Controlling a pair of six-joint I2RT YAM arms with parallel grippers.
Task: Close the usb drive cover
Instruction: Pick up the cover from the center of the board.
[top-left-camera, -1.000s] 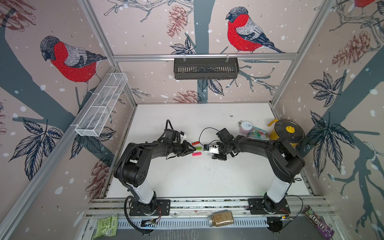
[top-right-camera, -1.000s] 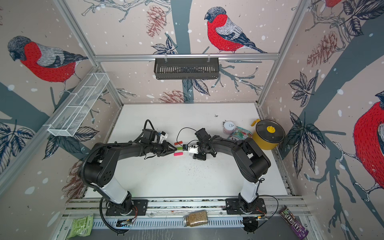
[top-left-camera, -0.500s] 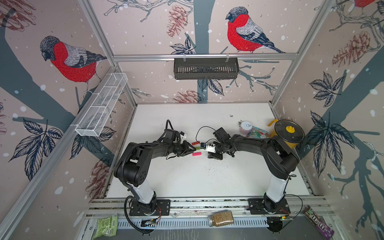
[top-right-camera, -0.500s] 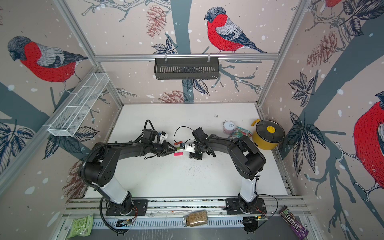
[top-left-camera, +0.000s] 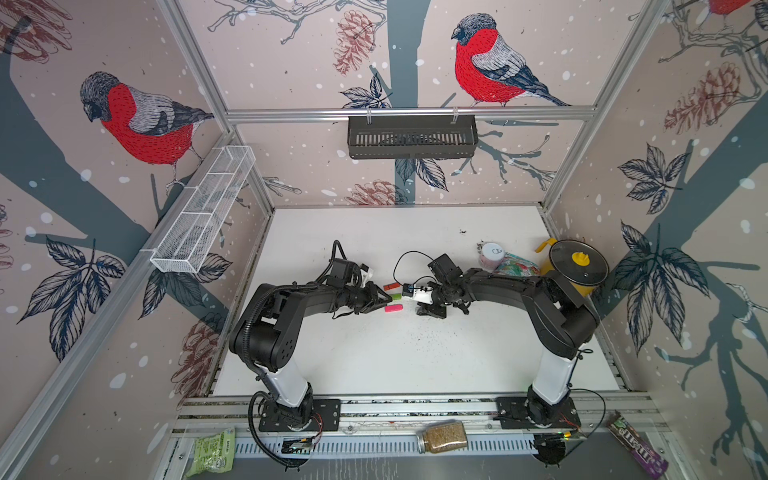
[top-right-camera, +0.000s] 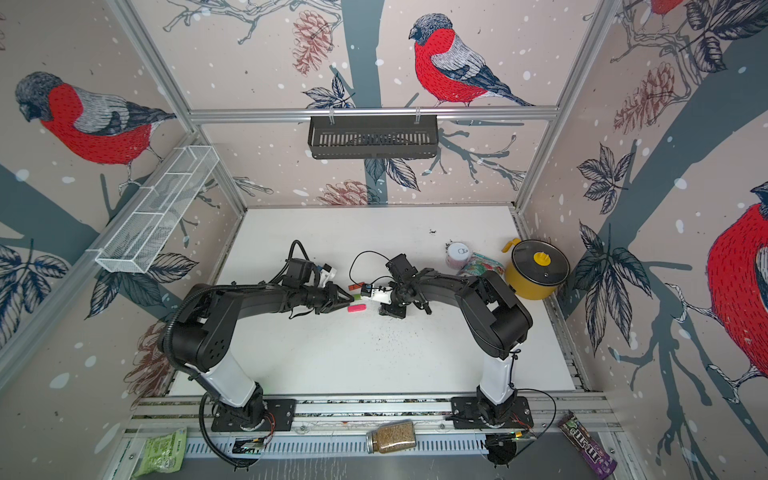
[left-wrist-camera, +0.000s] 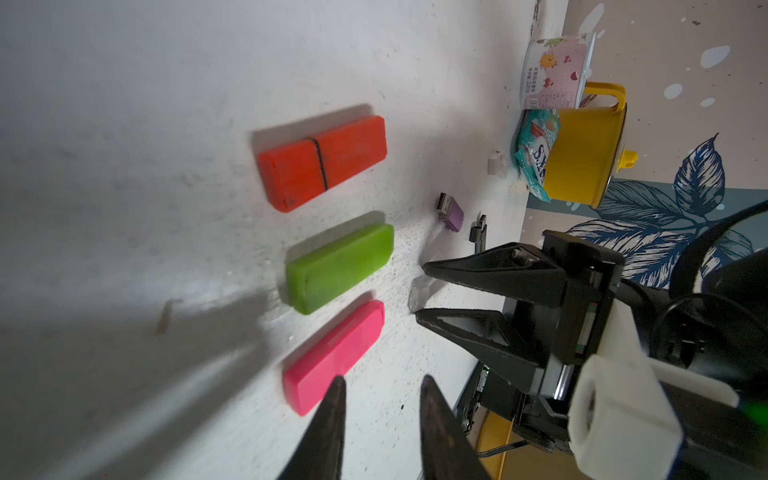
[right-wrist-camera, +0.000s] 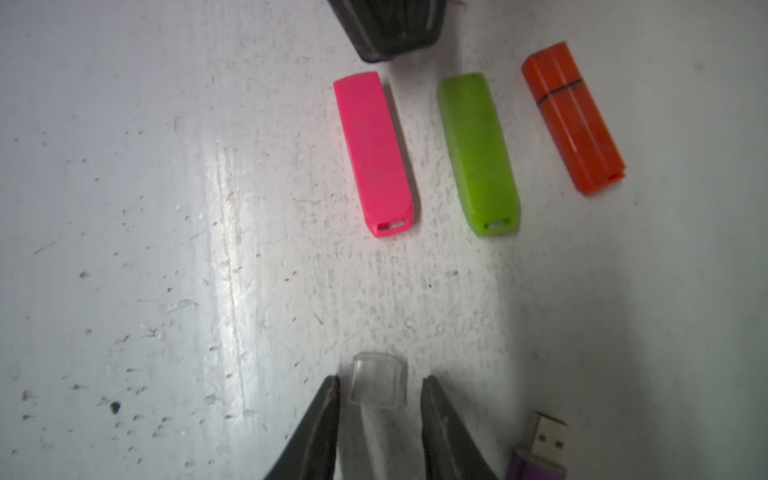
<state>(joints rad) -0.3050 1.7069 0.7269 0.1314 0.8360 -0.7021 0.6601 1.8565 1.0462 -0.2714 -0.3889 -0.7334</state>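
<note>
clear plastic cap (right-wrist-camera: 378, 380) lies on white bench (right-wrist-camera: 166, 208) between the parted jaws of right tool (right-wrist-camera: 380, 384), ungripped; purple usb drive (right-wrist-camera: 540, 457) just beside, plug bare. left tool (left-wrist-camera: 380, 386) parted, empty. capping not yet done.

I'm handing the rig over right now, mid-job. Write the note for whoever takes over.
Left gripper: open, empty, tips by the pink drive.
Right gripper: open, fingers either side of the clear cap on the table, not yet clamped.
Purple USB drive: uncapped, connector bare, lying beside the right gripper.
Done: orange drive, green drive and pink drive look capped, in a row.
Left: grip the cap and push it onto the purple drive's connector.
</note>
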